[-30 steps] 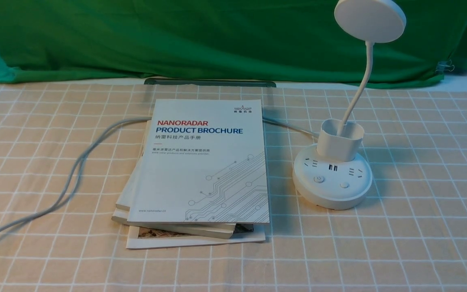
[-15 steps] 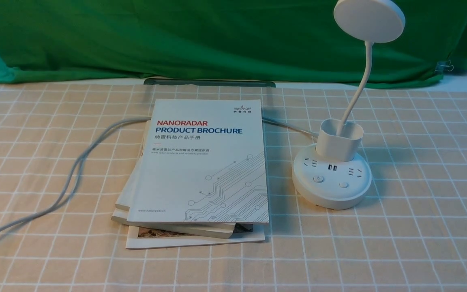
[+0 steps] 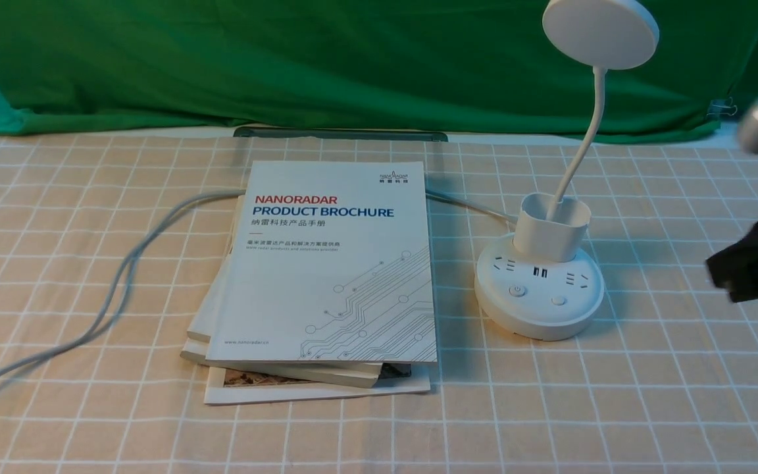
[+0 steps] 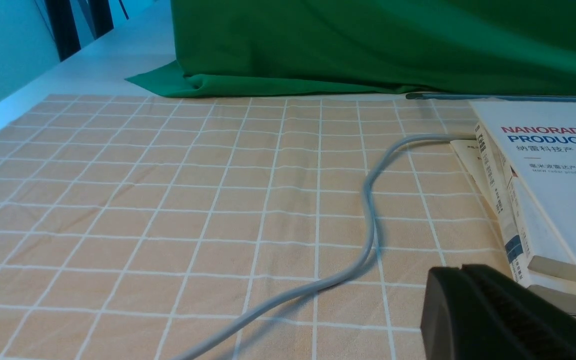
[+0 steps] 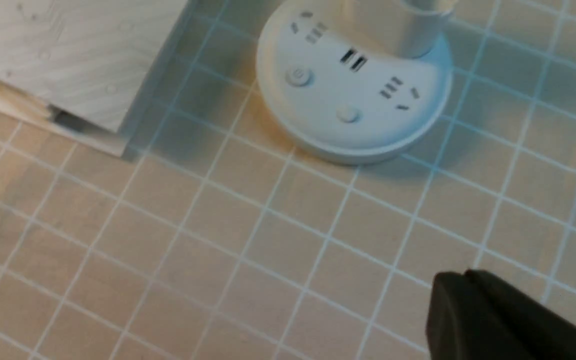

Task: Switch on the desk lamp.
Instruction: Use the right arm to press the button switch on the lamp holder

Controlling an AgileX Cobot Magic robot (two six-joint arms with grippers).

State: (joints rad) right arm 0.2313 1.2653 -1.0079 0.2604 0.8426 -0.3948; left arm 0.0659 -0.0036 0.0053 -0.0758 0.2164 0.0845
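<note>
The white plastic desk lamp with the round flat head [image 3: 601,33] stands on the right side of the table, on the tan cloth with white squares [image 3: 668,395]. Its round base has 2 small buttons, and its bendy neck goes up out of a cup. The black right gripper [image 5: 468,275] is over the table, well apart from the lamp, with its 2 fingers together and nothing in them. To the left of the lamp is a pile of books with a white paper brochure [image 3: 326,283] on top. A gray cord [image 3: 110,296] goes under the brochure. The black left gripper [image 4: 460,270] has its 2 fingers together too, also holding nothing. A green cloth [image 3: 353,66] hangs at the back.
</note>
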